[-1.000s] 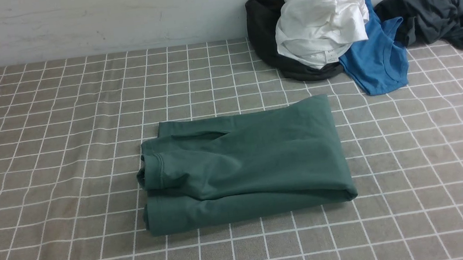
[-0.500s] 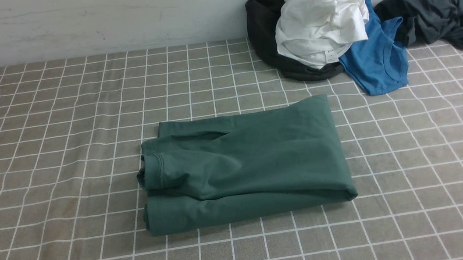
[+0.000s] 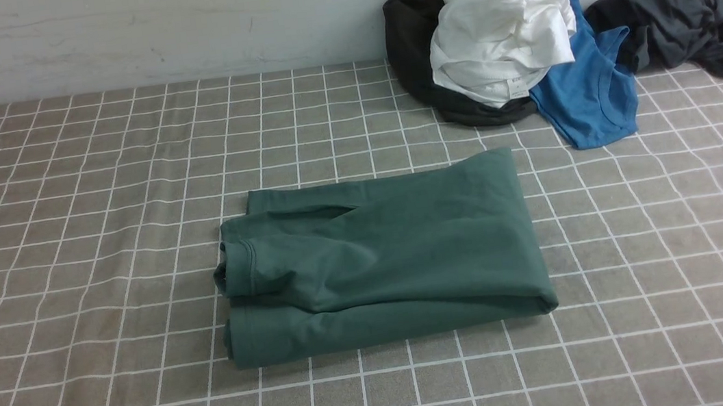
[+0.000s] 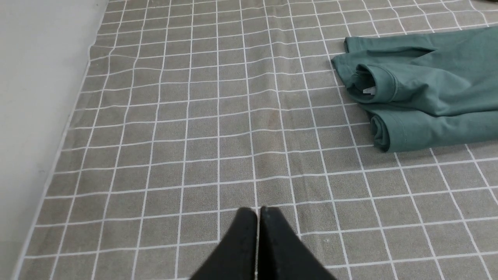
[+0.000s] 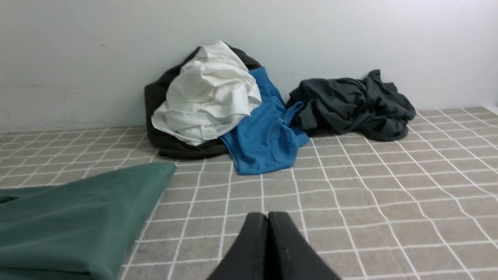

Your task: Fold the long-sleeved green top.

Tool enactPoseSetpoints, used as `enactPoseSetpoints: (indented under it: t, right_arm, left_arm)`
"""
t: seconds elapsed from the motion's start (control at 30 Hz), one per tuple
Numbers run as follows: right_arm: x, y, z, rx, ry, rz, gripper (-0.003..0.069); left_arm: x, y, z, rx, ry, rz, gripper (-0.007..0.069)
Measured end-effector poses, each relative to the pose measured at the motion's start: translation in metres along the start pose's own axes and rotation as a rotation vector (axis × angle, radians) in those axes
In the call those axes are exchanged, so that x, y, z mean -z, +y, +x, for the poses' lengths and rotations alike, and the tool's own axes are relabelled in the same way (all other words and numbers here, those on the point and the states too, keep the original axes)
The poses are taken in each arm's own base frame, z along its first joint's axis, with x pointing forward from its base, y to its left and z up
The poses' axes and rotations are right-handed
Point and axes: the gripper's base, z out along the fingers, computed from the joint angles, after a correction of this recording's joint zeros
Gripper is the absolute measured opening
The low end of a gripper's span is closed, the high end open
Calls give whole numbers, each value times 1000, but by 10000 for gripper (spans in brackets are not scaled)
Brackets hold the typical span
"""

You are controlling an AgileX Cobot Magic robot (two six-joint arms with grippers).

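Note:
The green long-sleeved top (image 3: 382, 259) lies folded into a compact rectangle in the middle of the checked tablecloth, with a cuffed sleeve end at its left edge. It also shows in the left wrist view (image 4: 420, 89) and the right wrist view (image 5: 74, 217). Its chest logo is hidden; a small white label shows inside a fold in the left wrist view. My left gripper (image 4: 257, 212) is shut and empty, over bare cloth well away from the top. My right gripper (image 5: 267, 216) is shut and empty, off the top's right side. Neither gripper shows in the front view.
A pile at the back right holds a white garment (image 3: 500, 41), a black one (image 3: 406, 32), a bright blue T-shirt (image 3: 590, 99) and a dark grey one (image 3: 684, 18). The wall runs behind. The tablecloth's left edge (image 4: 66, 128) shows in the left wrist view.

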Motion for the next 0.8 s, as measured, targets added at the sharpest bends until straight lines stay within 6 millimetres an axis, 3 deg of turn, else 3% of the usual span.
enactPoseSetpoints:
  t: [0.23,0.8]
  right_arm:
    - [1,-2,12,16,136,20,-14]
    - [1,-2,12,6,140,21,-14]
  left_arm:
    - [0,0,0,0,-1,-1,-8]
    - [0,0,0,0,-2,-1,-8]
